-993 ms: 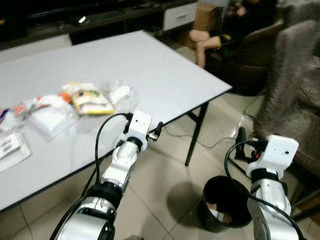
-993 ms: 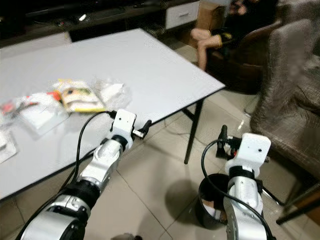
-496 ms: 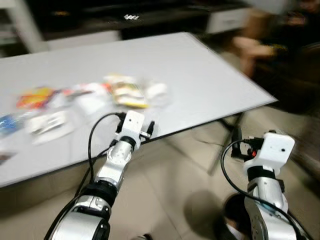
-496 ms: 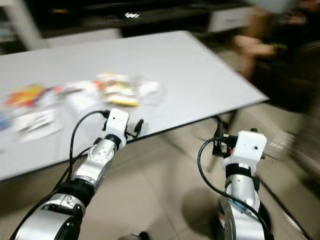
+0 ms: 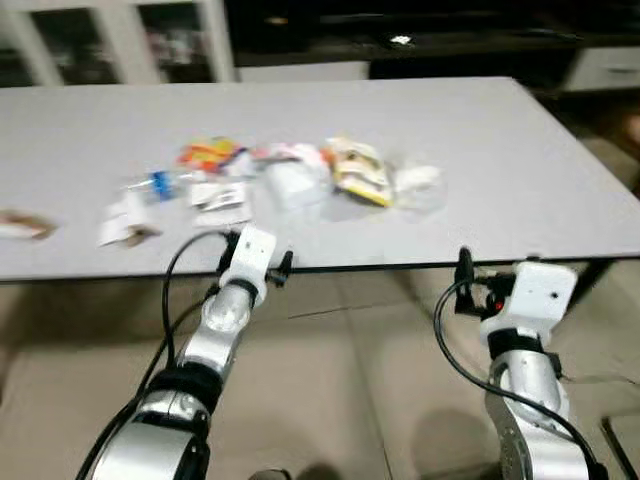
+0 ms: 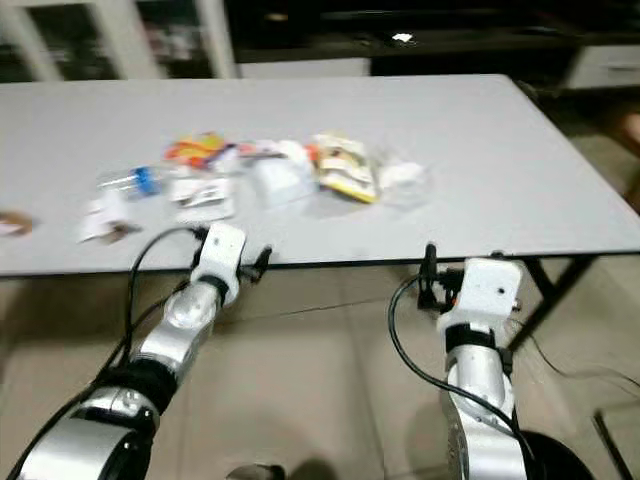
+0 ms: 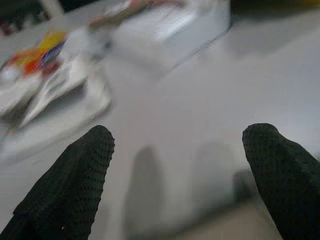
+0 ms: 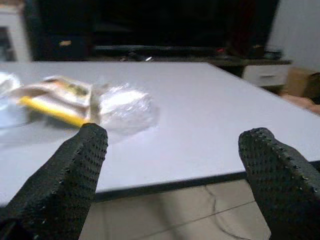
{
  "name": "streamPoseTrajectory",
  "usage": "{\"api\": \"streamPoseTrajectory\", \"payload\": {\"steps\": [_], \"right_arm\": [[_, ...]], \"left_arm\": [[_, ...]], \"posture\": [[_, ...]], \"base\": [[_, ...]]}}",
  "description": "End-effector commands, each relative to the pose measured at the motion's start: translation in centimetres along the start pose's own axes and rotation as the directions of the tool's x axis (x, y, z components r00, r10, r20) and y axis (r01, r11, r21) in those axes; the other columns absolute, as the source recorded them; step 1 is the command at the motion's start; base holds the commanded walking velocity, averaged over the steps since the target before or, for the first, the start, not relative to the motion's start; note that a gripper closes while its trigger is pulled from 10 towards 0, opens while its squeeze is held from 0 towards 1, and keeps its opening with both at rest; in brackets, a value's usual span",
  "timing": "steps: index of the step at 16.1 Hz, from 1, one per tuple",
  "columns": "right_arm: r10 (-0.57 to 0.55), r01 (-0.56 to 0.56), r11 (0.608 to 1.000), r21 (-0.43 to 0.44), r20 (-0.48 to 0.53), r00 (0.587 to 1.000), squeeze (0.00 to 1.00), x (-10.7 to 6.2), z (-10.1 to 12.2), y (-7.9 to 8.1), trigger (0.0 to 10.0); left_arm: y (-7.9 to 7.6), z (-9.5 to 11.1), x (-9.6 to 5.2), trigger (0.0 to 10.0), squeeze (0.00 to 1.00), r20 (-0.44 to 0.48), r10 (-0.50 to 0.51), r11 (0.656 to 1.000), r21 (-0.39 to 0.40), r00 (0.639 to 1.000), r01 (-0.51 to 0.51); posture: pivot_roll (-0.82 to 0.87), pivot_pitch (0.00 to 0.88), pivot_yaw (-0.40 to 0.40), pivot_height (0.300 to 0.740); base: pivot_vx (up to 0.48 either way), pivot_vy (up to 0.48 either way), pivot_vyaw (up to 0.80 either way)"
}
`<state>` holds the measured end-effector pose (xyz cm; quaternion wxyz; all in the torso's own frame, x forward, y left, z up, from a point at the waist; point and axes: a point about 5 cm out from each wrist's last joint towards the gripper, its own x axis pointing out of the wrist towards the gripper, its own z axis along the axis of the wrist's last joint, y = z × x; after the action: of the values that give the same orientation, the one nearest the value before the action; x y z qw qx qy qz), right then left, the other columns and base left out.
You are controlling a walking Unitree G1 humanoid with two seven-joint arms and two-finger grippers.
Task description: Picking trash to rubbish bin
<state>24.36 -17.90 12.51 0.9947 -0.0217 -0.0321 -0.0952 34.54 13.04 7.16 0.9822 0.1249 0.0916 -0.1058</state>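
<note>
Two claws stood wide open with nothing in them. The left claw point(image 7: 175, 165) was at the counter point(image 5: 500, 180) edge, near the trash point(image 5: 290, 175) lying in a bunch on top. The right claw point(image 8: 170, 150) faced a clear wrapper point(image 8: 122, 107).

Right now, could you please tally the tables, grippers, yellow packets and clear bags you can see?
Table: 1
Grippers: 2 (left gripper, right gripper)
Yellow packet: 1
Clear bag: 1
Total: 5
The other litter is not in this count.
</note>
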Motion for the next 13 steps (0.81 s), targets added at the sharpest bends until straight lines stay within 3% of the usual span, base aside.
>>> {"api": "streamPoseTrajectory", "payload": {"steps": [1, 7, 11, 13], "right_arm": [[0.005, -0.005, 1.0, -0.024, 0.001, 1.0, 0.0, -0.1, -0.1, -0.2, 10.0], [0.024, -0.023, 0.995, -0.102, 0.004, 1.0, 0.0, 0.0, 0.1, -1.5, 10.0], [0.041, -0.039, 0.987, -0.156, 0.011, 0.999, 0.0, 0.4, 0.4, -2.4, 10.0], [0.056, -0.051, 0.987, -0.155, 0.03, 0.998, 0.0, 1.1, 0.7, -1.9, 10.0]], "left_arm": [[0.3, -0.4, -0.2, 10.0, 0.0, -0.023, -0.008, 0.999, -0.042, 1.0, 0.007], [0.9, -2.0, -1.1, 10.0, 0.0, -0.071, -0.028, 0.998, -0.053, 0.997, 0.024], [1.7, -4.1, -3.2, 10.0, 0.0, -0.125, -0.024, 1.0, -0.005, 0.992, 0.023], [1.8, -4.4, -3.9, 10.0, 0.0, -0.099, -0.013, 0.999, 0.04, 0.995, 0.017]], "posture": [[0.11, 0.04, -0.026, 0.74], [0.12, 0.057, -0.082, 0.74], [0.15, 0.058, -0.137, 0.74], [0.18, 0.055, -0.147, 0.74]], "base": [[0.0, 0.0, 0.0], [0.0, 0.0, 0.0], [0.0, 0.0, 0.0], [0.0, 0.0, 0.0]]}}
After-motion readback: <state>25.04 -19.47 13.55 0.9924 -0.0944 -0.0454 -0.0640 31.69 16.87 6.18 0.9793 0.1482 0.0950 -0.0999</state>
